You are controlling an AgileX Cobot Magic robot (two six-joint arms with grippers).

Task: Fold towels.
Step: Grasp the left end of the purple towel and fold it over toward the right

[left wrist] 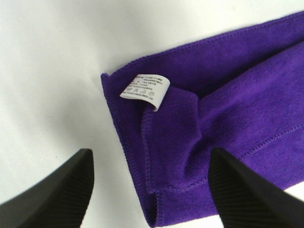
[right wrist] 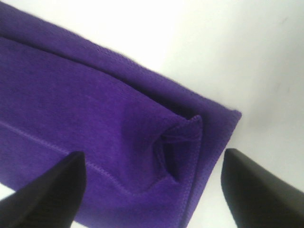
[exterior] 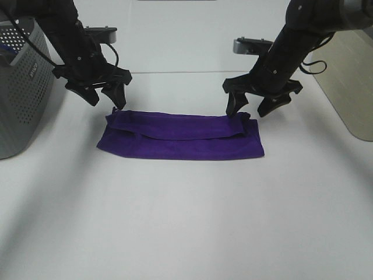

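The purple towel [exterior: 180, 135] lies on the white table, folded into a long strip. My left gripper [exterior: 106, 96] is open just above the strip's far left corner, holding nothing. My right gripper [exterior: 252, 106] is open just above the far right corner, holding nothing. The left wrist view shows the towel's left end [left wrist: 209, 118] with its white tag [left wrist: 145, 89] and a turned-over corner between my spread fingers [left wrist: 57, 190]. The right wrist view shows the right end [right wrist: 95, 123] with a small open pocket at the folded corner, between my fingers [right wrist: 47, 194].
A grey perforated basket [exterior: 20, 81] stands at the left edge of the table [exterior: 186, 221]. A pale curved panel [exterior: 349, 87] lies at the far right.
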